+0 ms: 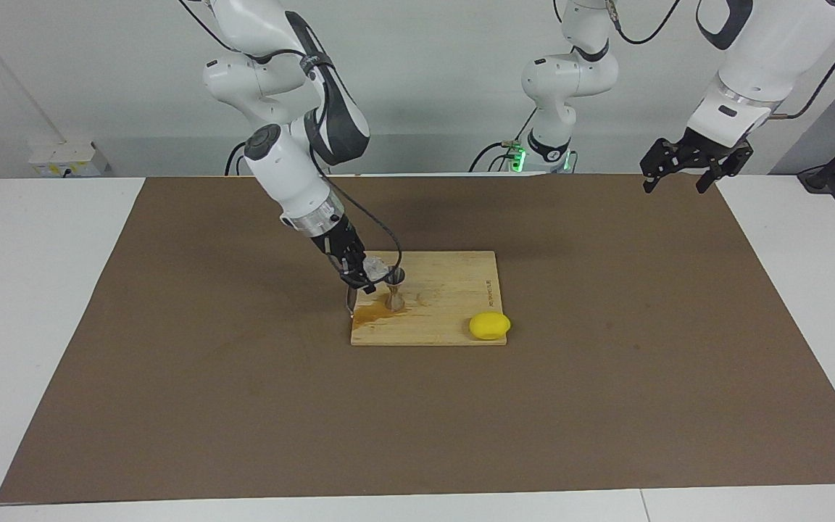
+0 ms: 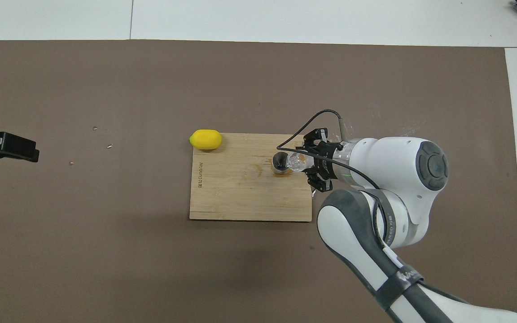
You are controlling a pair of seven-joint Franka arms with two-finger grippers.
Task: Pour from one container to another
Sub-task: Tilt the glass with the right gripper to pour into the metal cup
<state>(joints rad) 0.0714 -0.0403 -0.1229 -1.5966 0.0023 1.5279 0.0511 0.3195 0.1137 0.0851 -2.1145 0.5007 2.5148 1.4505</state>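
The metal jigger [image 1: 395, 290] stands upright on the wooden cutting board [image 1: 446, 319], and it also shows in the overhead view [image 2: 279, 162]. My right gripper [image 1: 368, 275] is shut on the clear glass cup [image 1: 376, 270] and holds it tilted, its mouth at the jigger's rim; the cup [image 2: 296, 162] and gripper [image 2: 313, 162] show the same from above. An amber puddle [image 1: 374, 312] lies on the board by the jigger's base. My left gripper [image 1: 684, 177] waits open and empty, raised over the mat at the left arm's end [image 2: 20, 149].
A yellow lemon [image 1: 490, 325] rests at the board's corner farthest from the robots, toward the left arm's end [image 2: 205, 139]. The board [image 2: 240, 197] lies on a brown mat [image 1: 417, 420] over the white table. A few small specks [image 2: 109, 146] lie on the mat.
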